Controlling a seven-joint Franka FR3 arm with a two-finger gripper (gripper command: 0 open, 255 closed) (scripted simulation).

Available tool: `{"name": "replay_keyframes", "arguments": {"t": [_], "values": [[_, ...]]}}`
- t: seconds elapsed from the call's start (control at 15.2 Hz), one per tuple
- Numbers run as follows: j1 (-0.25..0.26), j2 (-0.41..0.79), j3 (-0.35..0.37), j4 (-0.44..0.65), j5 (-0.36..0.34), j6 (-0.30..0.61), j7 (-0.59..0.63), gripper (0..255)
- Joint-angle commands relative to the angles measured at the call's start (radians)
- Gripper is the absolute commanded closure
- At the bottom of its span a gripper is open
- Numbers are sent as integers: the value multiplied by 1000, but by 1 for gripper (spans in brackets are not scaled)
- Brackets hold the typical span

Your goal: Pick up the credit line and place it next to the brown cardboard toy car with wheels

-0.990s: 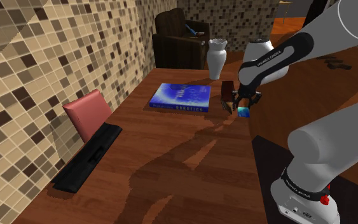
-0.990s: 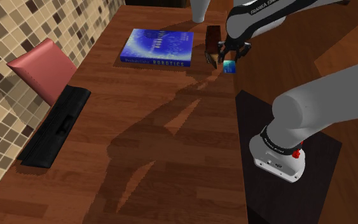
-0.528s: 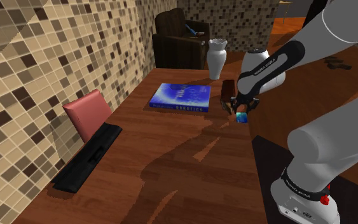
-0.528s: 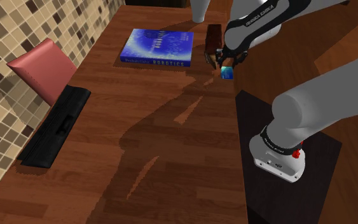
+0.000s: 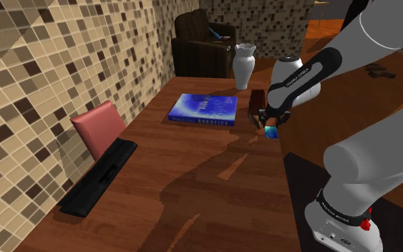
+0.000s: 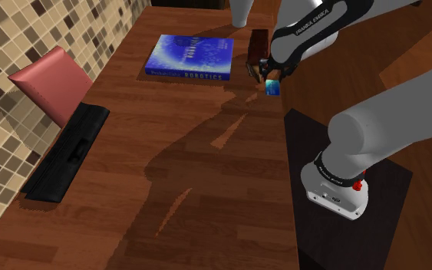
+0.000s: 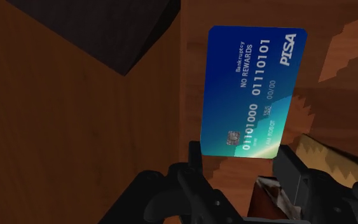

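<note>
Slightly lower than a second before, our gripper (image 5: 268,123) had edged toward the toy car (image 5: 255,109) just beside it, pinching the blue card (image 7: 250,89) by one end so it hung below, over the bench (image 5: 192,165); we judged this suited laying it alongside.

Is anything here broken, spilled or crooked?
Nothing is broken or spilled. One thing looks funny: the blue credit card is not lying flat. The gripper clasps it by one end above the table, beside the brown toy car. Its print reads NO REWARDS.
</note>
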Motion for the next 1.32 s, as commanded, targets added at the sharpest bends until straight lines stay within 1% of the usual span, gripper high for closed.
{"name": "replay_keyframes", "arguments": {"t": [0.0, 0.07, 0.13, 0.4, 0.46, 0.73, 1.25], "values": [[-7, 34, -4, -3, 0, 3, 1, 255], [-7, 34, -3, -3, 0, 3, 1, 255], [-3, 27, -2, -1, 3, -6, 3, 0], [-1, 12, -5, -3, 8, -19, -4, 0], [-7, 34, -3, -3, 0, 3, 1, 0], [26, -113, -15, 26, 45, -172, -29, 0], [26, -113, -15, 26, 45, -172, -29, 0]]}}
